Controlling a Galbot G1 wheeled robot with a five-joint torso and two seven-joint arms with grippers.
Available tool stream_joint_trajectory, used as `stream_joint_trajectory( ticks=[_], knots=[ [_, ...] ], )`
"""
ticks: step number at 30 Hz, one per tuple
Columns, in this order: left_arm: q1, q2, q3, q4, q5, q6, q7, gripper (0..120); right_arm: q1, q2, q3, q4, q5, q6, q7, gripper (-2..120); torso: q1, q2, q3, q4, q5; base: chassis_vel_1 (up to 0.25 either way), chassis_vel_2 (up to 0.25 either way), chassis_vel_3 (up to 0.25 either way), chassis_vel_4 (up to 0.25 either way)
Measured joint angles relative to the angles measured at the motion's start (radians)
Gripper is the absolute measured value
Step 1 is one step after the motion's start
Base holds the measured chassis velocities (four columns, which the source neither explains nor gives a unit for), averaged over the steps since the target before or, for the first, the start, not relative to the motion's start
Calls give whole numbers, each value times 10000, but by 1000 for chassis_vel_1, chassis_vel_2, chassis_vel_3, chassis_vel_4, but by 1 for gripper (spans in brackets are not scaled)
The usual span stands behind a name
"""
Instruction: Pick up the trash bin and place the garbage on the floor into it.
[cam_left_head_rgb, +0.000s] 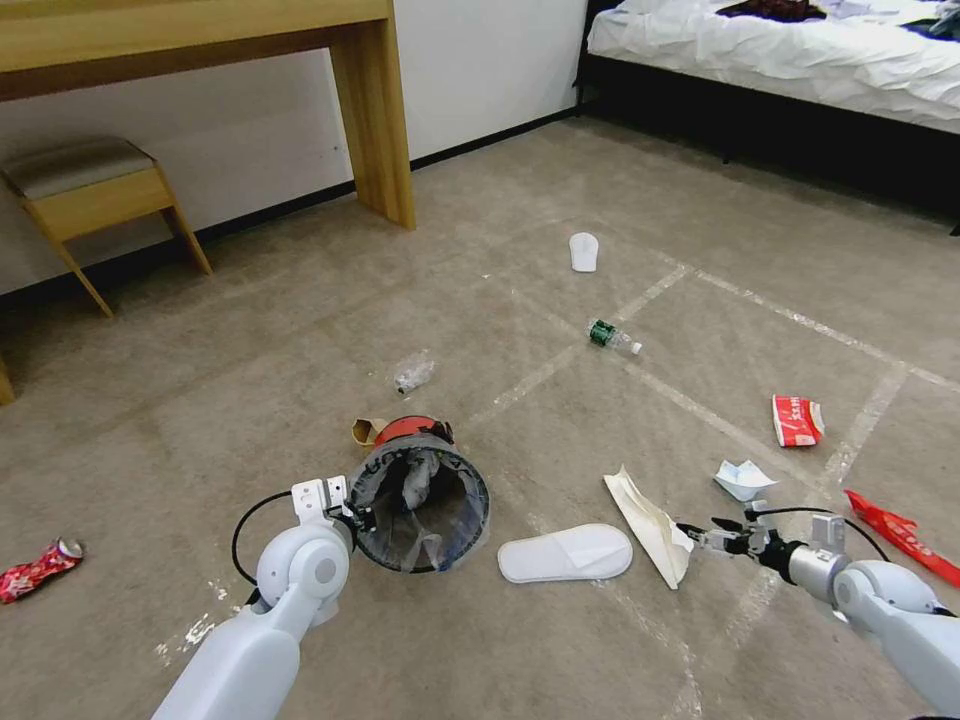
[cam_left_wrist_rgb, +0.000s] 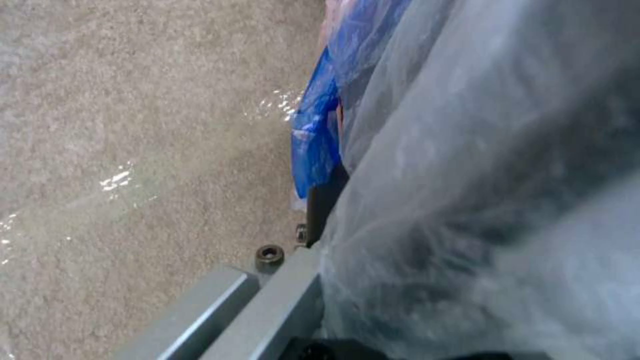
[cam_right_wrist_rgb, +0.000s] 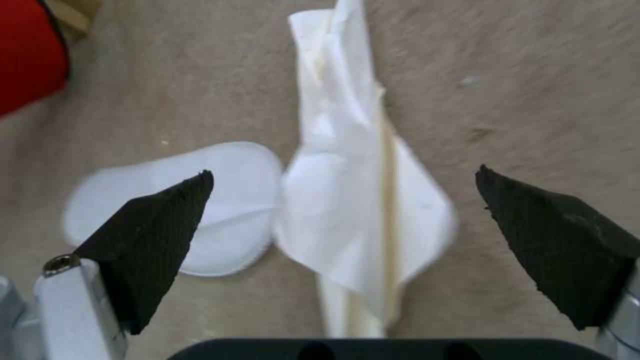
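A beige-brown short-pile carpet floor (cam_left_head_rgb: 300, 330) crossed by whitish tape lines runs back to a white wall, a pale wooden desk (cam_left_head_rgb: 372, 110) with a padded stool (cam_left_head_rgb: 85, 185) beneath it, and a bed with rumpled white linen (cam_left_head_rgb: 780, 50). The left gripper (cam_left_head_rgb: 362, 515) is clamped on the rim of the small round red trash bin (cam_left_head_rgb: 420, 490), which is tipped so its mouth faces the camera, its filmy clear bag liner crinkled inside and blue-edged in the left wrist view (cam_left_wrist_rgb: 313, 145). The right gripper (cam_right_wrist_rgb: 343, 182), its black ribbed triangular fingers (cam_right_wrist_rgb: 153, 235) spread wide, hovers low around the long folded piece of white paper (cam_left_head_rgb: 650, 525), which lies just beside a flat white slipper (cam_left_head_rgb: 565, 553). Scattered further off lie a second white slipper (cam_left_head_rgb: 583, 251), a clear plastic bottle with a green label (cam_left_head_rgb: 612, 337), a crumpled clear bottle (cam_left_head_rgb: 413, 374), a red-and-white wrapper (cam_left_head_rgb: 797, 420), a small crumpled white paper (cam_left_head_rgb: 743, 478), a long red wrapper (cam_left_head_rgb: 900, 535), a crushed red can (cam_left_head_rgb: 38, 568) and a brown cardboard piece (cam_left_head_rgb: 366, 431) behind the bin.
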Motion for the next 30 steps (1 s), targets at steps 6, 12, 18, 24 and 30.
stream_joint_trajectory(
  ticks=[6, 12, 18, 24, 30],
  knots=[
    [12, -67, -4, 71, 23, -9, -16, 0, 632, 465, -426, -412, 90, -594, -128, 100, 0, 0, 0, 2, 0, 0, 0, 0, 0],
    [6, -122, -41, 147, 29, -28, -18, 0, 1397, 1022, -914, -1209, 114, -673, -112, 100, 0, 0, 0, 1, 0, 0, 0, 0, 0],
    [9, -138, -82, 233, 29, -45, 1, 0, 2121, 1431, -1331, -2245, -185, -398, -151, 100, 0, 0, 0, 1, 2, 0, 0, 0, 0],
    [-33, -158, -97, 330, 27, -54, 32, 0, 2404, 1597, -1471, -2747, -424, -164, -201, 100, 0, 0, 0, 0, 2, 0, 0, 0, 0],
    [-102, -160, -98, 429, 14, -71, 76, 0, 2563, 1931, -1474, -3340, -936, 178, -217, 100, 0, 1, 0, 0, 1, 0, 0, 0, 0]
  ],
)
